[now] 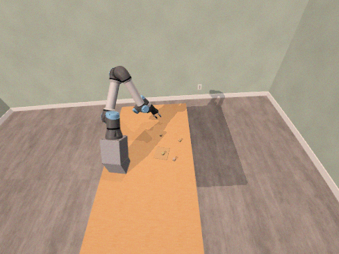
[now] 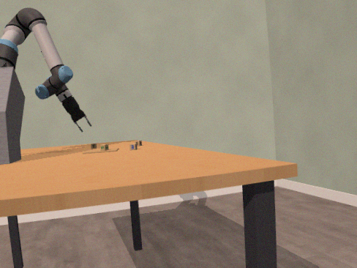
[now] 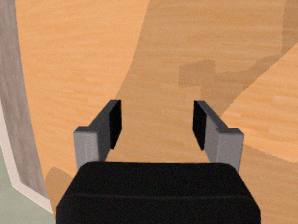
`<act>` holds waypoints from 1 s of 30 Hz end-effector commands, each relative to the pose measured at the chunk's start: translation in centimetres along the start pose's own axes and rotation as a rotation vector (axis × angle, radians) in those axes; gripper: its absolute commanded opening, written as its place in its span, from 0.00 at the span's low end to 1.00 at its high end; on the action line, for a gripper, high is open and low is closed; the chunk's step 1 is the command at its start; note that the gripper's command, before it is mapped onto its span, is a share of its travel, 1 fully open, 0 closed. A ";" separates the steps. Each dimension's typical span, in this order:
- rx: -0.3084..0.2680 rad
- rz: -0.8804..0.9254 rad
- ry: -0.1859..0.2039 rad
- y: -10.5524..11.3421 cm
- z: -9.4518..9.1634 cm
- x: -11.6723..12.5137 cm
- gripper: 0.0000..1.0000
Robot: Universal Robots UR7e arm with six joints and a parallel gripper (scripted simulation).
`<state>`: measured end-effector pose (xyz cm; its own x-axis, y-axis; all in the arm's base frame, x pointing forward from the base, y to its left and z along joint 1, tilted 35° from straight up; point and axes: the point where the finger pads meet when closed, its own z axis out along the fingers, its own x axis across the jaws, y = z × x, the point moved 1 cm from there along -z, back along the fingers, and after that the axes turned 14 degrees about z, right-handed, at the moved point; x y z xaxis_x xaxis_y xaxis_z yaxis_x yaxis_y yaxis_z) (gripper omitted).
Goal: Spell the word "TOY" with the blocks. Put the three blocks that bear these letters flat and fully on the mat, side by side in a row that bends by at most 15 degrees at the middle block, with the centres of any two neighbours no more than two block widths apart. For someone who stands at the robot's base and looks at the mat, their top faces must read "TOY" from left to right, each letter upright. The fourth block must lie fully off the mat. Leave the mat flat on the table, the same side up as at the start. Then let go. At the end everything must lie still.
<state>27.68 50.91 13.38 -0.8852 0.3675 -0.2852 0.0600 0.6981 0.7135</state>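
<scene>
The end effector (image 1: 157, 114) hangs above the bench (image 1: 149, 208) with its fingers spread fully wide and nothing between them; the wrist view shows only bare wood and shadow in the gap. In the top view the mat (image 1: 162, 153) lies towards 5 o'clock from the end effector, well apart from it. One block (image 1: 162, 152) rests on the mat. A second block (image 1: 174, 158) sits just off the mat's edge at 4 o'clock. A third block (image 1: 180, 139) lies off the mat at 2 o'clock, and a fourth (image 1: 160, 134) at 12 o'clock. Their letters are too small to read in any view.

The main risk, as I judge it, is picking the wrong block, since the lettering cannot be told from here. A descent near the mat could also catch its edge and drag or fold it. A block gripped off-centre could twist, leaving its letter turned or the row bent too sharply.
</scene>
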 end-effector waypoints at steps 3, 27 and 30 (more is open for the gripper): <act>0.169 -0.061 0.078 -5.1 1.6 -3.2 1.00; 0.438 -0.086 0.394 -17.0 0.6 -7.8 1.00; 0.443 -0.083 0.408 -17.4 0.4 -7.9 1.00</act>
<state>33.84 36.75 3.15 -0.9944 0.1042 -0.0187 0.0914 0.9339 0.3458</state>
